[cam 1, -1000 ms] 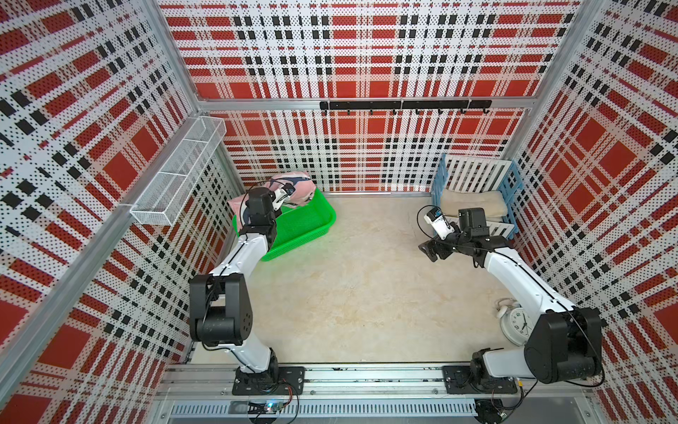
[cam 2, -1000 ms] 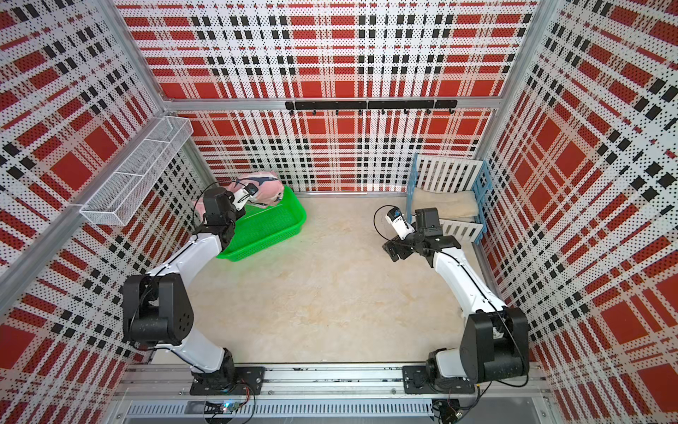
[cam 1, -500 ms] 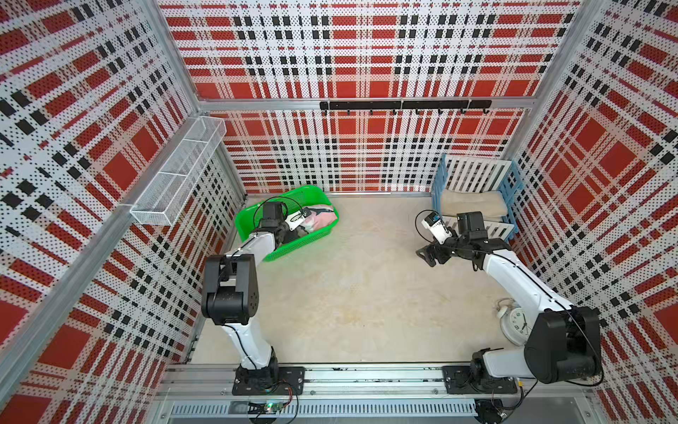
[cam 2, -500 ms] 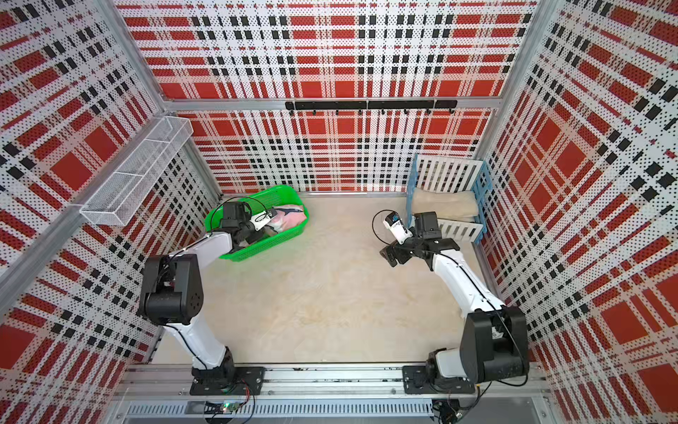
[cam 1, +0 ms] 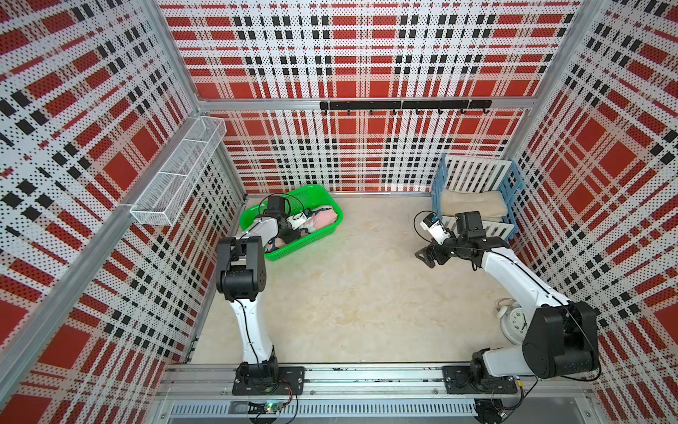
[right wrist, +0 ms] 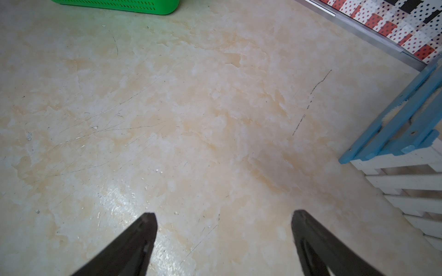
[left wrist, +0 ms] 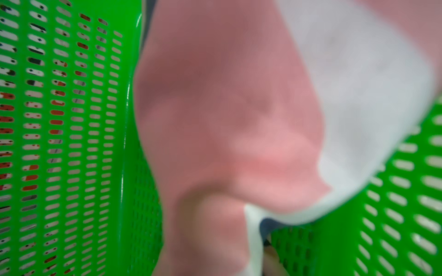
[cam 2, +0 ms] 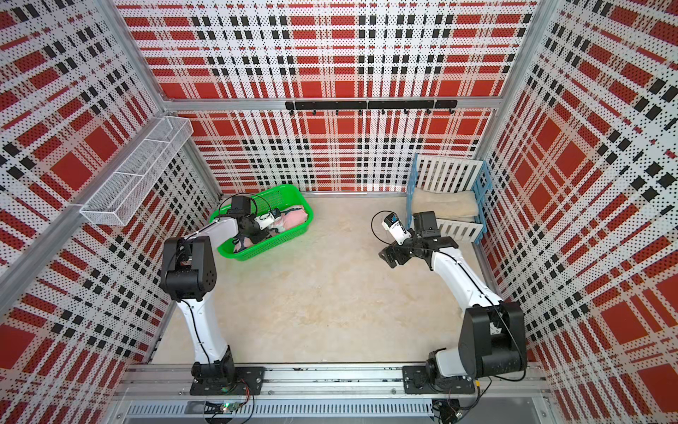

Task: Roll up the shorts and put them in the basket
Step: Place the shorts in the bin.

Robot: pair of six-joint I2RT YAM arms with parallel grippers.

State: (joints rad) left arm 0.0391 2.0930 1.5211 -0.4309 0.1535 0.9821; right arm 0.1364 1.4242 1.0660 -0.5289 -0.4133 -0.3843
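The shorts (cam 1: 324, 219) (cam 2: 295, 217), pink with dark and white print, lie bunched in the green basket (cam 1: 293, 250) (cam 2: 264, 250) at the back left. My left gripper (cam 1: 293, 235) (cam 2: 262, 233) reaches down into the basket and is shut on the shorts. In the left wrist view, blurred pink and white fabric (left wrist: 227, 119) fills the middle and hides the jaws, with the basket's green wall (left wrist: 71, 119) beside it. My right gripper (cam 1: 427, 255) (cam 2: 390, 257) (right wrist: 223, 215) hangs open over bare table at the right, holding nothing.
A blue and white slatted crate (cam 1: 510, 191) at the back right holds a folded beige towel (cam 1: 469, 205). A white alarm clock (cam 1: 513, 319) sits by the right arm's base. A wire shelf (cam 1: 179, 172) hangs on the left wall, and a black hook rail (cam 1: 403, 104) runs along the back.
My left gripper has come down from above the basket's back corner into the basket, bringing the shorts with it. The right gripper has barely moved and stays open.
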